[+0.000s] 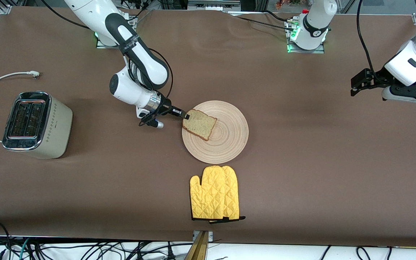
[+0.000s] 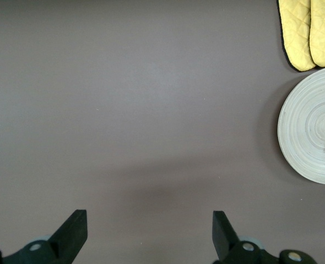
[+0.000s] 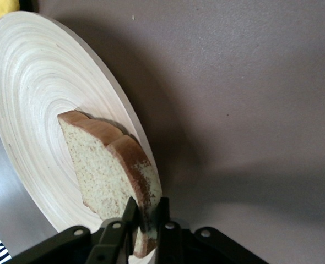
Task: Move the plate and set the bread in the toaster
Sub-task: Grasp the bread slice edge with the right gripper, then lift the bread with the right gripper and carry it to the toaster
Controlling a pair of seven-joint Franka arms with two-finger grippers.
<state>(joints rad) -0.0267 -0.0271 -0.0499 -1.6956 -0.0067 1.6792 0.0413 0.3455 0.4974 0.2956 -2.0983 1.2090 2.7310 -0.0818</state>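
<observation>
Nearest the front camera lies a yellow oven mitt (image 1: 215, 193). Just past it sits the plate (image 1: 229, 144) with the bread (image 1: 199, 124) on it, one edge tipped up. The right gripper (image 1: 186, 116) has its fingers pinched tight on the bread's crust at the plate's rim. The toaster (image 1: 36, 124) stands toward the right arm's end. The left gripper (image 2: 149, 234) waits, fingers spread wide and empty, over bare table.
</observation>
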